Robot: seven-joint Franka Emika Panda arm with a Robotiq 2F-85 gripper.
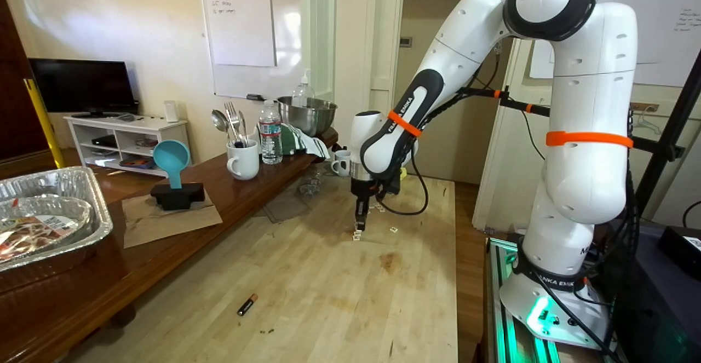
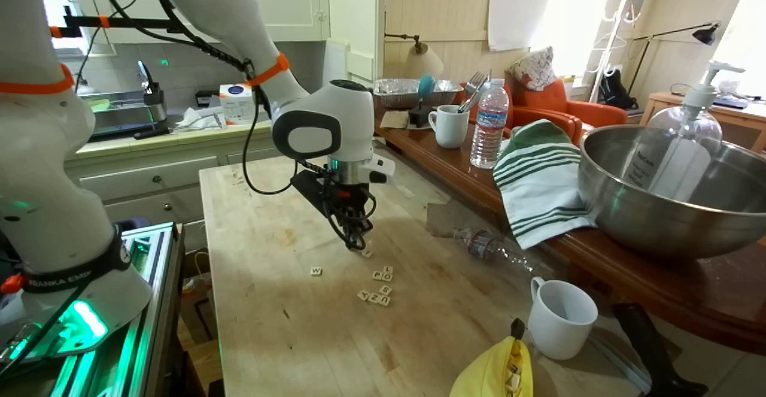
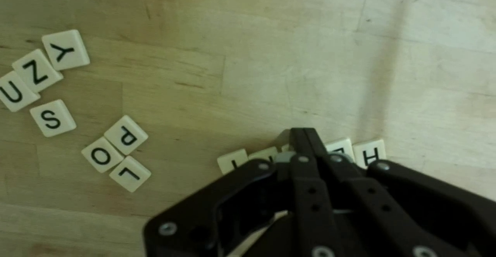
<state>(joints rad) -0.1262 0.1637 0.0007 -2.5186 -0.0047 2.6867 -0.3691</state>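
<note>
Letter tiles [image 3: 264, 153] lie in a short row on a pale wooden table [image 2: 269, 337], right beneath the jaws of an orange-banded robot arm [image 1: 457, 40]. The jaws are clenched, their black fingers [image 3: 298, 142] meeting at the tips and covering part of the row; whether they touch it, I cannot tell from where I stand. A plainly legible H [image 3: 370, 153] closes one end.

Near the row, a P [image 3: 126, 136], an O [image 3: 101, 154] and an L [image 3: 130, 174] huddle in a bunch. Farther off, a Y [image 3: 66, 50], a Z [image 3: 37, 71] and a U [image 3: 17, 91] make a slanting line, an S [image 3: 53, 118] just beside it. A W [image 2: 316, 271] lies on its own.

On the same table, a yellow banana-shaped pouch [image 2: 485, 373] gapes beside a white mug [image 2: 562, 325]; a clear bottle [image 2: 488, 247] lies on its side, and a battery [image 1: 247, 304] rests well apart. Along the dark wooden counter [image 1: 120, 267] stand a steel bowl [image 2: 652, 229] holding a pump bottle [image 2: 676, 163], a draped striped towel [image 2: 532, 175], an upright water bottle [image 2: 491, 123], a mug of cutlery [image 2: 450, 127], a turquoise scoop [image 1: 171, 160] and a foil tray [image 1: 98, 204]. Orange seating stands in the background.
</note>
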